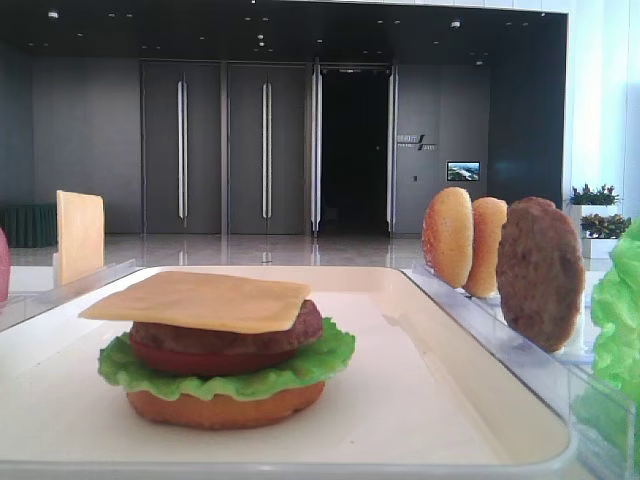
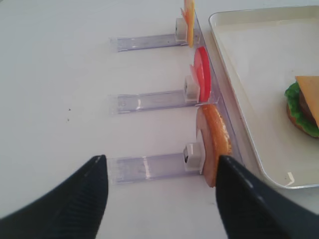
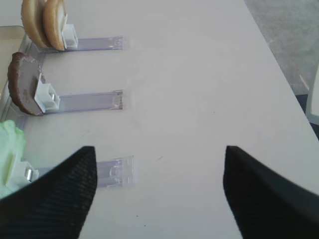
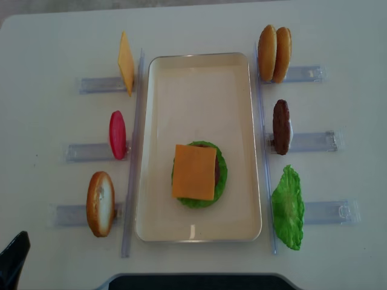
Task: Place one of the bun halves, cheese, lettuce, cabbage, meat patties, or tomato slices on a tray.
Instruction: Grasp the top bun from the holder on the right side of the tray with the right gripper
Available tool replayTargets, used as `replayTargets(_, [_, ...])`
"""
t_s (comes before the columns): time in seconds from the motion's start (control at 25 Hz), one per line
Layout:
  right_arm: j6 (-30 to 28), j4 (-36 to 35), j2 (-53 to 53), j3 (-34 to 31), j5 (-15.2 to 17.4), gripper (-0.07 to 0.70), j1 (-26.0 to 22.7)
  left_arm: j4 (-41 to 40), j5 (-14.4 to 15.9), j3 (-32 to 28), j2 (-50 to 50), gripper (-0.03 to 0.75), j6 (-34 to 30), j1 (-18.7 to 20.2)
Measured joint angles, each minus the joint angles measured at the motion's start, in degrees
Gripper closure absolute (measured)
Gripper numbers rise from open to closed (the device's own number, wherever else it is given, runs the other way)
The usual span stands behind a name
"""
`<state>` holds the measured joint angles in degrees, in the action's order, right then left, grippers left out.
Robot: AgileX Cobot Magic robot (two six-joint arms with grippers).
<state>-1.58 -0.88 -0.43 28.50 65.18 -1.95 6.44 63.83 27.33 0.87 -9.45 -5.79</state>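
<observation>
Both your grippers stand spread and hold nothing: the left gripper [image 2: 162,196] hovers over bare table short of the bottom bun [image 2: 215,143], which stands on edge in its clear holder just beside the tray [image 2: 249,144] rim. The right gripper [image 3: 159,191] faces open tabletop, its holders off to one side.
</observation>
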Motion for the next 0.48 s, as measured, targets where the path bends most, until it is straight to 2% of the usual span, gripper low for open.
replayTargets(0.48, [0.00, 0.26, 0.00, 0.00, 0.00, 0.100, 0.00, 0.00, 0.00, 0.00, 0.00, 0.300, 0.00, 0.00])
